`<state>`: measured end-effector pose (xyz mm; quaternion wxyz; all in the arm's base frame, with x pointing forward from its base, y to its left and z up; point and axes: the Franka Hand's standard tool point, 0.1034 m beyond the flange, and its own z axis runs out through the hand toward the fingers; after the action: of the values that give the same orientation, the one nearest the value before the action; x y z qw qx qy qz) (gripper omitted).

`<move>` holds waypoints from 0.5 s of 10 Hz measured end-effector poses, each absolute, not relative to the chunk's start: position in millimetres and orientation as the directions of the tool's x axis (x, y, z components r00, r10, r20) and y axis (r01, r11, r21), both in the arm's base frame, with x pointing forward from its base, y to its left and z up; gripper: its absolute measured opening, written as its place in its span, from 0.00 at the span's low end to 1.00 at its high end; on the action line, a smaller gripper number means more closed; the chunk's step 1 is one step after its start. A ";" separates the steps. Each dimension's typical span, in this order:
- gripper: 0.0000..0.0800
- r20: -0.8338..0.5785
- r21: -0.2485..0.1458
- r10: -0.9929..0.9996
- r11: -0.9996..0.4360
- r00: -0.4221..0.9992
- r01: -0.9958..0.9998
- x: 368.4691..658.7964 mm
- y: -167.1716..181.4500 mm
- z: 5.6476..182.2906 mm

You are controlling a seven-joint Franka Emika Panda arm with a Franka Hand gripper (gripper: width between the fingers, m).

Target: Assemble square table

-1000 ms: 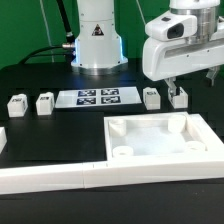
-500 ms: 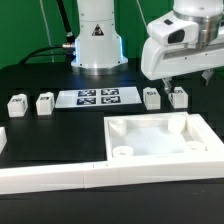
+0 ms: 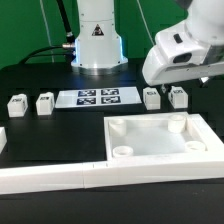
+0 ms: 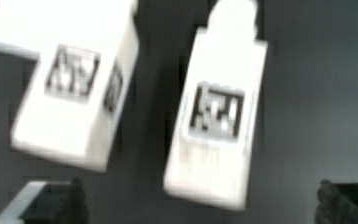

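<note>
Claw (image 4: 201, 203) spread wide, pinching nothing, hanging above the right pair of legs (image 3: 151, 97) on the black desk (image 3: 40, 140). Left pair of legs (image 3: 44, 102) sits across the marker board (image 3: 98, 97). Square slab (image 3: 160, 140) lies flat, rim up, against the border wall (image 3: 60, 178).
</note>
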<state>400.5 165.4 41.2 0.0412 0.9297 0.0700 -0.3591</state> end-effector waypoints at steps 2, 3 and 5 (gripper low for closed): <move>0.81 -0.748 0.059 0.042 -0.990 0.662 0.129 407.8 168.7 29.6; 0.81 -0.778 0.060 0.041 -0.988 0.627 0.140 401.7 165.8 32.1; 0.81 -0.777 0.065 0.034 -0.989 0.629 0.134 400.7 166.7 29.6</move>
<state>400.7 166.7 29.6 0.0582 0.9005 0.0465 -0.4284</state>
